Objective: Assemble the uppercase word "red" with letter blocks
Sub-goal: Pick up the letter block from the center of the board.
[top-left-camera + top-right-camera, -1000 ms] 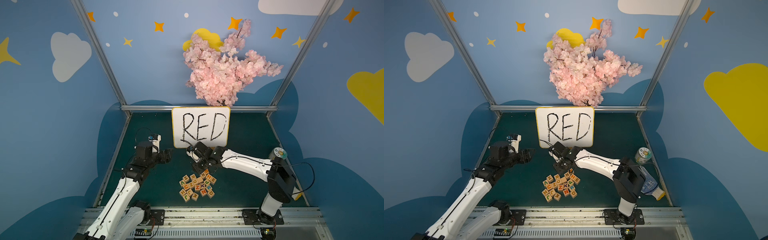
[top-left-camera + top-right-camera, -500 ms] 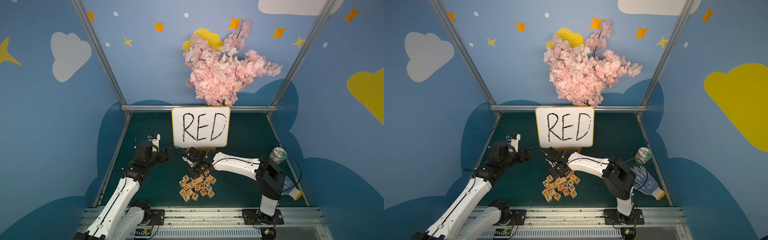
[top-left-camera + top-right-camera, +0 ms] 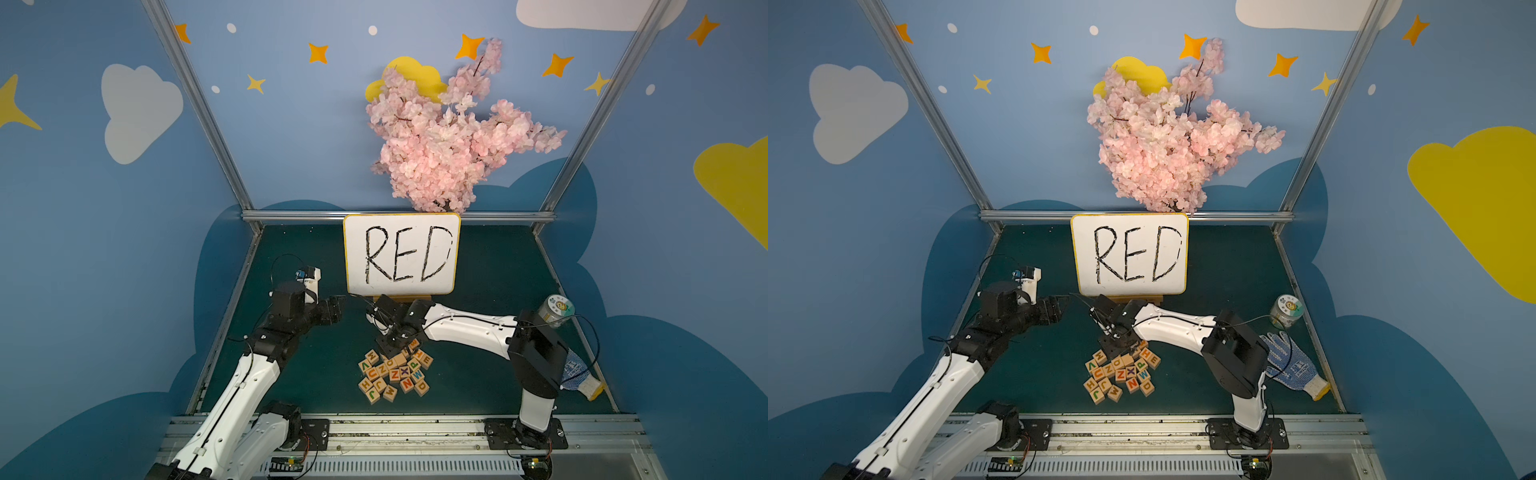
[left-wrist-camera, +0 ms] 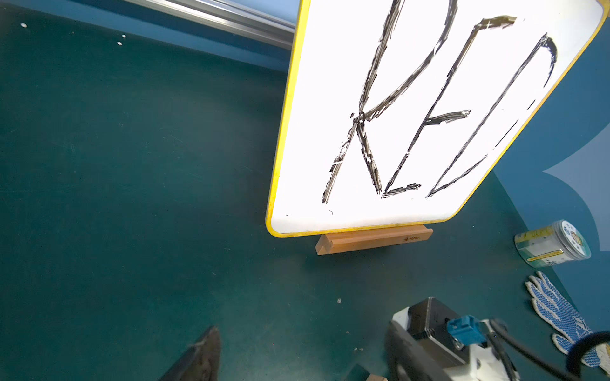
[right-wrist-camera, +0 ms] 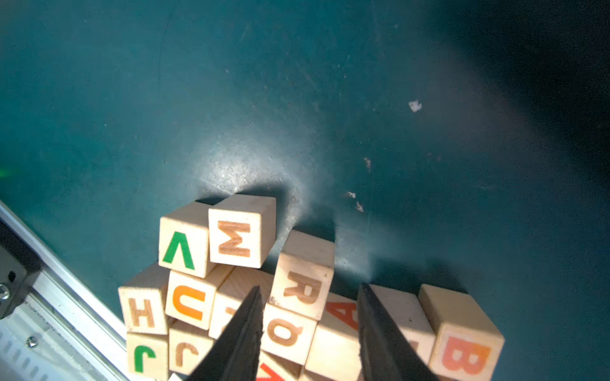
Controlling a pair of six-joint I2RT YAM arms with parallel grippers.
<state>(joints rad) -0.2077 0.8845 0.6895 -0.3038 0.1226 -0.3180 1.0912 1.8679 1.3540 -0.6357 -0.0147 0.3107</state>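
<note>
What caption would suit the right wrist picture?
Open claw poised at the R block among heaped wooden letter blocks.

A: What colours have the arms?
B: The left arm (image 3: 249,382) and the right arm (image 3: 469,330) both have white shells and black joints, with black cables (image 4: 525,346) looping beside them.
A: And the ends?
B: A white wrist camera (image 3: 311,281) with a blue plug (image 3: 300,274), black pointed fingers (image 5: 237,343), black base plate (image 3: 498,434) with screws
</note>
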